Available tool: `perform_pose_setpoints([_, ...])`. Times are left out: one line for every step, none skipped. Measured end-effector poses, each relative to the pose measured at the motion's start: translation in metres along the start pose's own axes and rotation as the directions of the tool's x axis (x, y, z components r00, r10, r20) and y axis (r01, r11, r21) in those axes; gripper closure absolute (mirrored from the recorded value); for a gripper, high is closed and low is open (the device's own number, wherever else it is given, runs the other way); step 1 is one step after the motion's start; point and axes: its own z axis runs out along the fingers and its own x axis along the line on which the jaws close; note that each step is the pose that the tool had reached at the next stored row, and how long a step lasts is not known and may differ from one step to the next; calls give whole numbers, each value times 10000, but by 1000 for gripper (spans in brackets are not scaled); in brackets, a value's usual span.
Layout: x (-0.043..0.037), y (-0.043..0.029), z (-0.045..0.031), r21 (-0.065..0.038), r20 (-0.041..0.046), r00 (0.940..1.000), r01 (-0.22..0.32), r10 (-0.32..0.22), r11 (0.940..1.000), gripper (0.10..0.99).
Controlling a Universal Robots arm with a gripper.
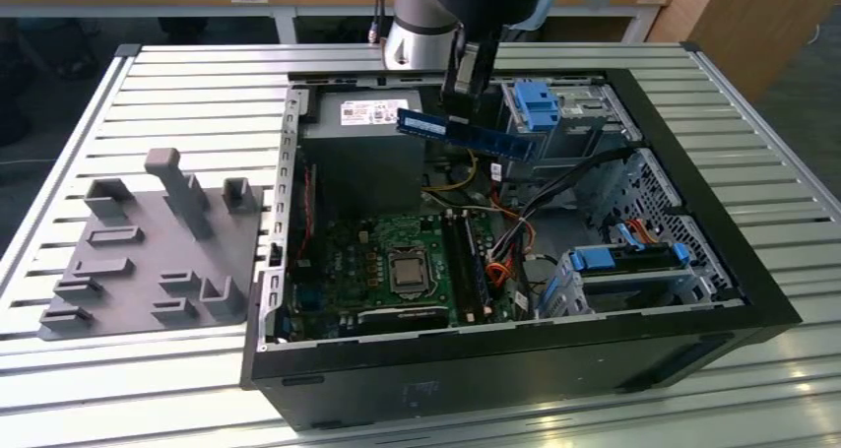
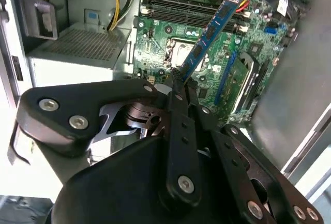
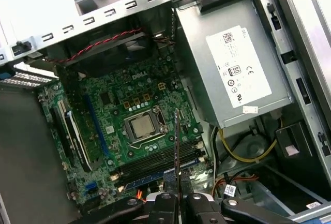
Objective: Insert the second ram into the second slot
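Carry step, I judge: gripper (image 1: 463, 103) clamped on the memory stick (image 1: 484, 138), in mid-air at upper centre of the exterior view, over the open computer case (image 1: 460, 389). It's well above the motherboard slots (image 1: 468, 261), not seated. Insertion calls for its long edge parallel over the slot. Stick: thin blue board, pale label, tilted.

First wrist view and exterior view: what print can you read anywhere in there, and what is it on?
White label on the power supply: several lines of print and small marks, "80" and "CE" among them; the rest too small to read.
Pale label on the memory stick: too small to read.
White lettering on the motherboard: "DELL"; the rest too small to read.
Nothing else can be quoted with confidence.
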Motion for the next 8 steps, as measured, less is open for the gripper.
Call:
perform_pose_setpoints([0, 0, 3, 1, -6, 9999, -150, 150, 9999, 945])
perform_pose_setpoints([0, 0, 6, 3, -13, 9996, -300, 300, 9996, 945])
perform_pose_setpoints([0, 0, 8, 5, -20, 9990, -450, 450, 9990, 945])
perform_pose_setpoints([0, 0, 11, 7, -26, 9982, -600, 600, 9982, 945])
perform_pose_setpoints([0, 0, 14, 8, -33, 9972, -750, 750, 9972, 945])
perform_pose_setpoints([0, 0, 16, 10, -39, 9959, -900, 900, 9959, 945])
perform_pose_setpoints([-1, -1, 19, 12, -44, 9945, -1051, 1051, 9945, 945])
perform_pose_setpoints([0, -1, 22, 13, -49, 9927, -1205, 1205, 9927, 945])
